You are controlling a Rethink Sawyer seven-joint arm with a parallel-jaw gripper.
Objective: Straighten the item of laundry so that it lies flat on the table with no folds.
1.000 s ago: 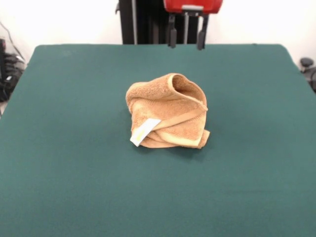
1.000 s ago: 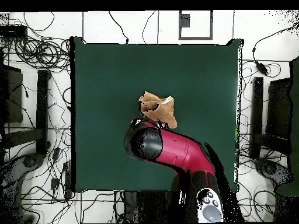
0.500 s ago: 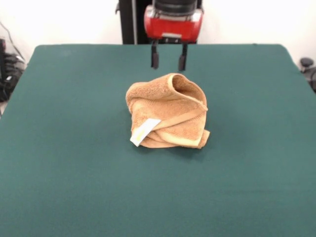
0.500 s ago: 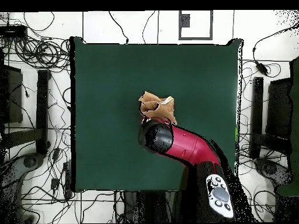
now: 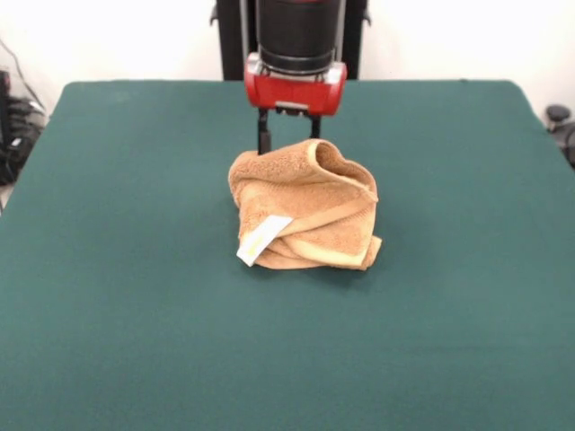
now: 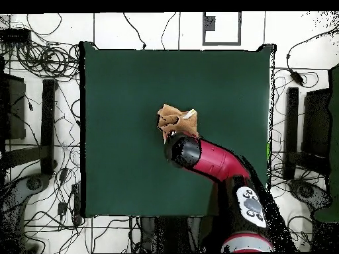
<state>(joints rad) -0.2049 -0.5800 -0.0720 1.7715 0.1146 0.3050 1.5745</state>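
The item of laundry [image 5: 305, 202] is an orange-tan towel crumpled into a standing heap near the middle of the green table [image 5: 135, 180]. Its white label [image 5: 262, 240] hangs at the front left, and a border band runs along the folds. My gripper [image 5: 288, 139] hangs open just behind the heap's top edge, one finger [image 5: 263, 139] at the towel's left shoulder and the other by the raised fold. The fingertips are partly hidden behind the cloth. In the overhead view the arm's round head [image 6: 183, 149] covers the gripper and the near edge of the towel [image 6: 175, 119].
Green felt stretches wide on every side of the towel [image 6: 119, 86]. Cables and black stands [image 6: 46, 112] crowd the floor around the table in the overhead view. Dark equipment [image 5: 13, 126] sits off the table's left edge in the front view.
The gripper has come down from the top edge and shifted left in the front view, reaching the towel's back top edge. The towel has not moved.
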